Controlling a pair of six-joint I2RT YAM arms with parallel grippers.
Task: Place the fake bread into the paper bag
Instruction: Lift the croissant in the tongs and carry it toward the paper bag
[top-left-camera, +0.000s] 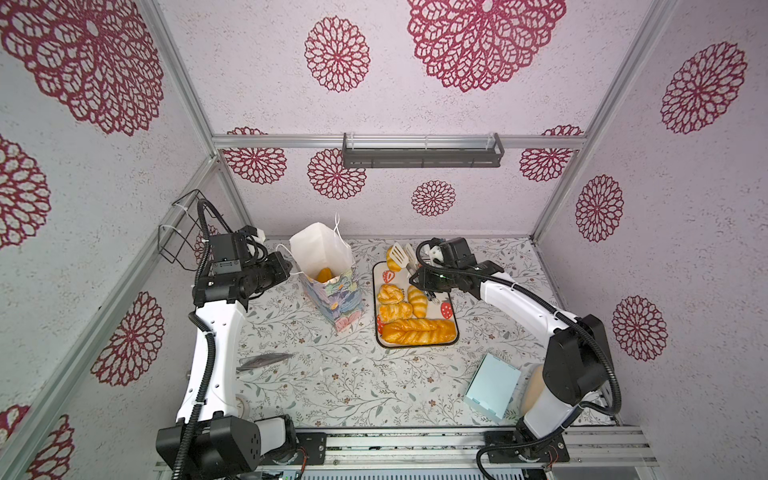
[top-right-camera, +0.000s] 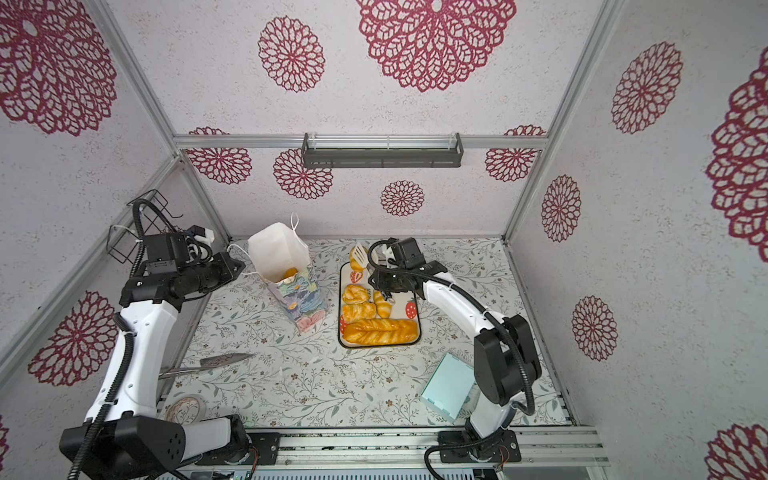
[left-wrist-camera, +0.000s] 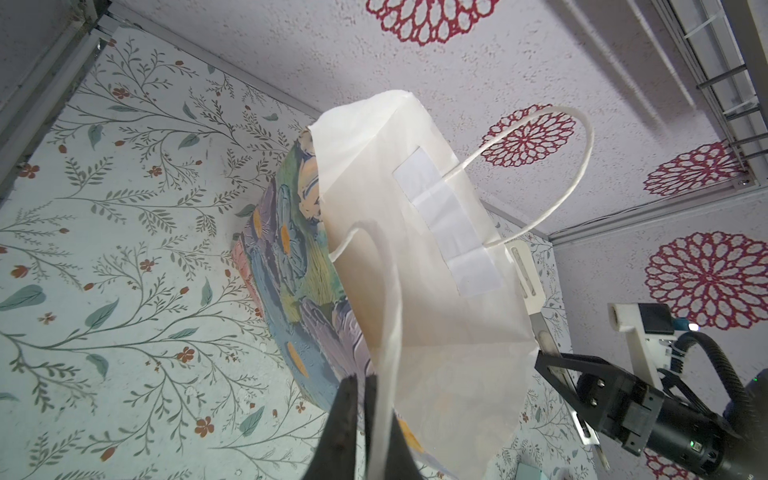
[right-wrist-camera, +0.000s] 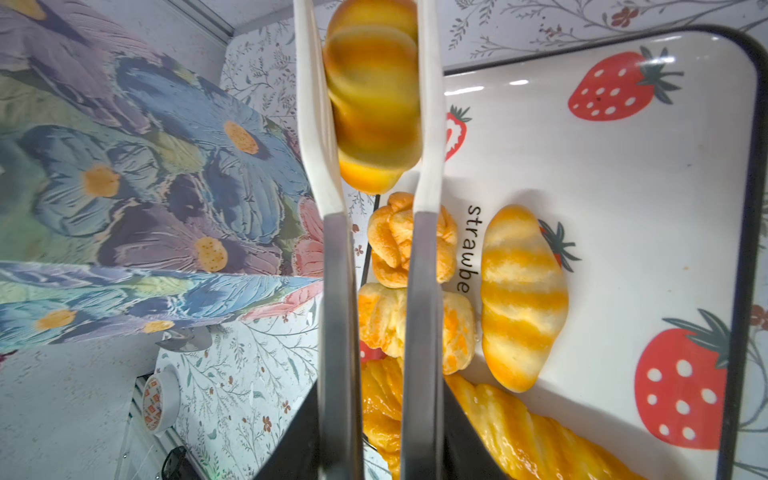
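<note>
The paper bag (top-left-camera: 332, 291) stands open and leaning at the back left, flowered outside and white inside, with one piece of fake bread (top-left-camera: 324, 274) at its bottom. My left gripper (left-wrist-camera: 361, 415) is shut at the bag's near cord handle (left-wrist-camera: 386, 316), which runs across one finger. My right gripper (right-wrist-camera: 380, 415) is shut on metal tongs (right-wrist-camera: 424, 291) with white tips. The tongs pinch a striped roll (right-wrist-camera: 374, 95) above the tray's far end, right of the bag. A strawberry-print tray (top-left-camera: 451, 299) carries a knotted roll (top-left-camera: 390, 294), a striped croissant (top-left-camera: 417, 301), another pastry (top-left-camera: 395, 311) and the long braided loaf (top-left-camera: 417, 331).
A light blue flat box (top-left-camera: 492, 386) and a pale beige piece (top-left-camera: 534, 386) lie near the right arm's base. A grey pointed tool (top-left-camera: 266, 360) lies front left, a tape roll (top-right-camera: 185, 409) beside the left arm. A wire basket (top-left-camera: 178, 232) hangs on the left wall.
</note>
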